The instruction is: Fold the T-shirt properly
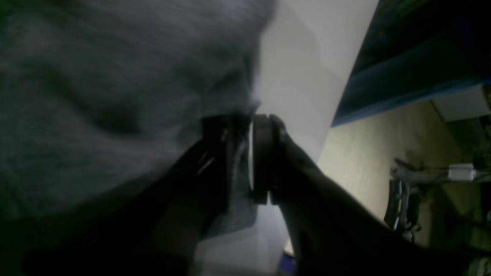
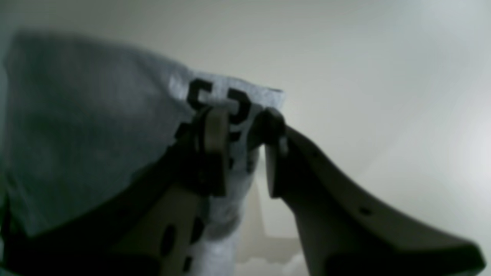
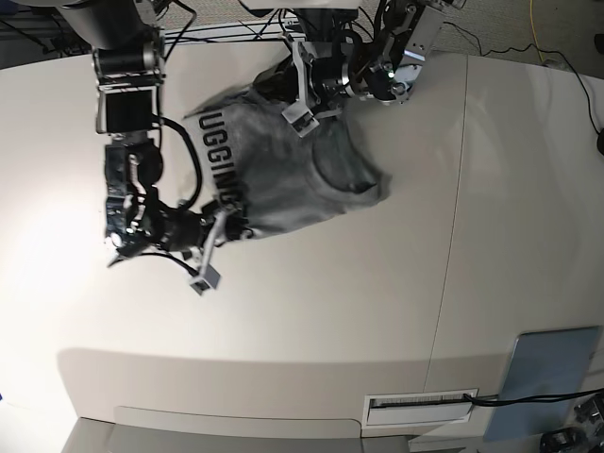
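Spreading under everything is the pale bench [image 3: 377, 311], and the grey T-shirt [image 3: 283, 175] sits on its far half between the 2 arms, bunched and partly lifted, with its neck opening toward the middle of the bench. Black block letters [image 3: 219, 156] run along the shirt's edge on the side of the right arm. The right tool [image 3: 223, 224] pinches a lettered edge of the fabric; its wrist view shows cloth between its 2 fingers [image 2: 215, 134]. The left tool [image 3: 304, 106] is pressed together on a fold at the shirt's far edge, with grey cloth gathered at its fingers [image 1: 262, 153].
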Action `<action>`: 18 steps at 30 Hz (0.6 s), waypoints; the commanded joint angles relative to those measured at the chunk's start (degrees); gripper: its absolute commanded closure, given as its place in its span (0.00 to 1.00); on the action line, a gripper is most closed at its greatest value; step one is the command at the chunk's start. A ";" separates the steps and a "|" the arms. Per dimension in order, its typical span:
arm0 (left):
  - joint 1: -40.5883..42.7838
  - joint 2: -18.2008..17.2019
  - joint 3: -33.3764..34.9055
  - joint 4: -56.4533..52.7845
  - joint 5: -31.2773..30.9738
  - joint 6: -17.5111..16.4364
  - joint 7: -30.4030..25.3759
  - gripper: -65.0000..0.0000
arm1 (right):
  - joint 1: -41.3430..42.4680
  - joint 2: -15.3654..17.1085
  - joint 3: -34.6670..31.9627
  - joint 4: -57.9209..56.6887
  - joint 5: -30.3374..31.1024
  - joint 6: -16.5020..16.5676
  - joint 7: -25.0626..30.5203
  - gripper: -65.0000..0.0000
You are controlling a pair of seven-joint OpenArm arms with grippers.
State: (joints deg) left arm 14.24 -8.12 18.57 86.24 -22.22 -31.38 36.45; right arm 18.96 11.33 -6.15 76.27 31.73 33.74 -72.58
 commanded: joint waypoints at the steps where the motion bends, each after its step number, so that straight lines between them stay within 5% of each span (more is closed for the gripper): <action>1: -0.20 -3.13 -2.51 -2.64 13.49 8.50 8.35 0.85 | 0.46 1.29 0.15 1.03 2.34 0.68 -1.22 0.76; 9: -4.09 -4.74 -15.74 -2.89 12.92 8.46 1.64 0.85 | -9.68 7.89 0.17 7.98 10.80 1.22 -3.89 0.76; 18: -12.13 -3.30 -16.50 -2.89 10.58 10.91 -2.03 0.85 | -22.99 5.22 0.15 21.49 11.13 1.20 -0.66 0.76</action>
State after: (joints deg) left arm 2.28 -10.87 2.26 83.22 -13.65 -21.82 32.51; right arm -4.91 16.05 -6.33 96.75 41.98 34.52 -73.71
